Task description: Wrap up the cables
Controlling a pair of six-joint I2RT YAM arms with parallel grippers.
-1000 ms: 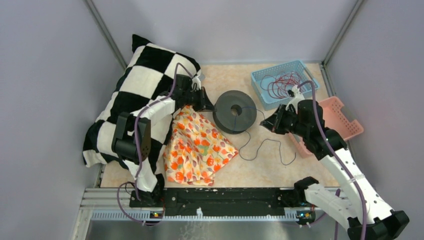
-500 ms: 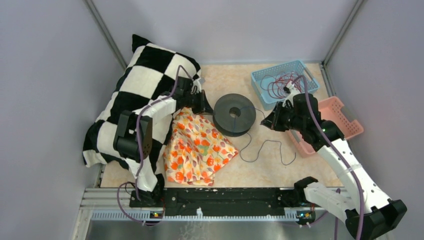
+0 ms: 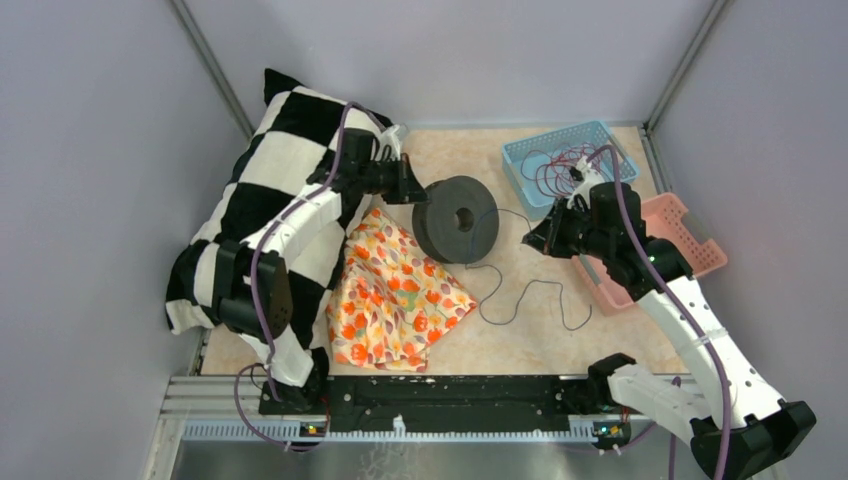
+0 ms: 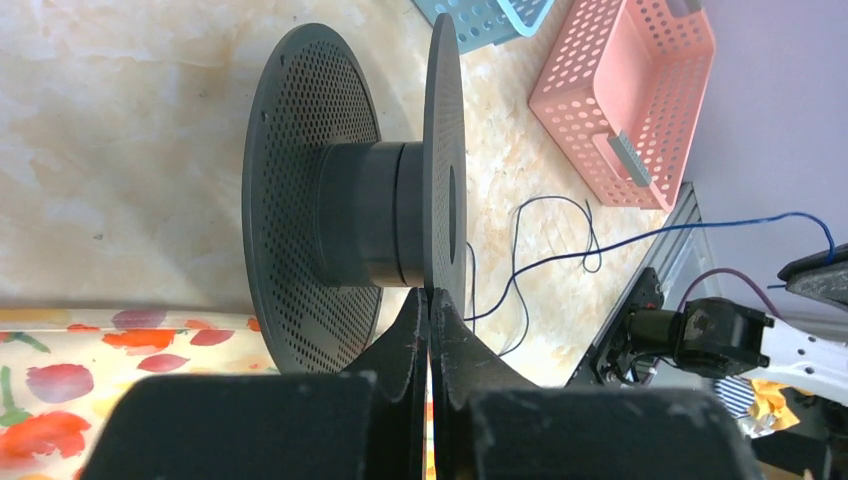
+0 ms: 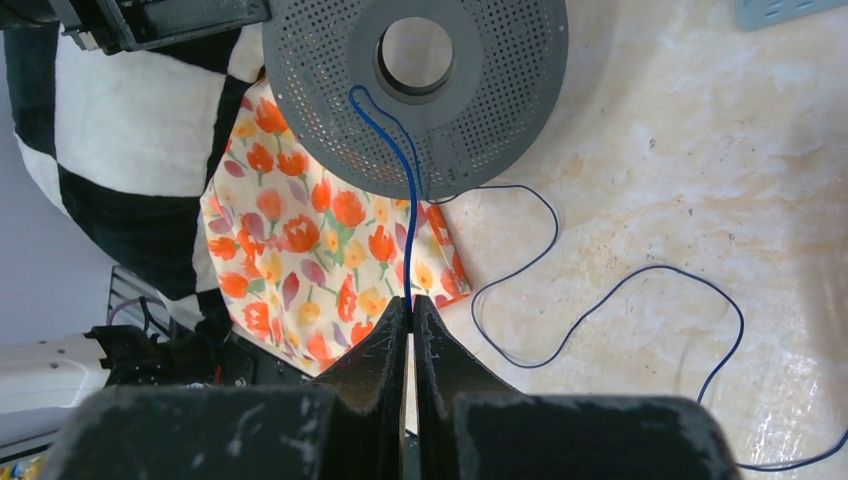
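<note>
A dark grey perforated spool (image 3: 458,220) stands tilted on its edge at the table's middle. My left gripper (image 3: 412,190) is shut on the rim of one flange, seen edge-on in the left wrist view (image 4: 430,293). A thin dark blue cable (image 3: 543,281) lies in loose loops on the table. One stretch of it hangs in a slack loop from my right gripper (image 5: 410,298), which is shut on it. In the top view the right gripper (image 3: 535,240) hangs just right of the spool.
A floral cloth (image 3: 395,295) lies in front of the spool beside a checkered pillow (image 3: 270,190) at the left. A blue basket (image 3: 520,165) holding red wires (image 3: 560,172) and a pink basket (image 3: 690,245) stand at the back right.
My left gripper has risen and moved back, tipping the spool from flat onto its edge. My right gripper has shifted slightly back with the cable in it.
</note>
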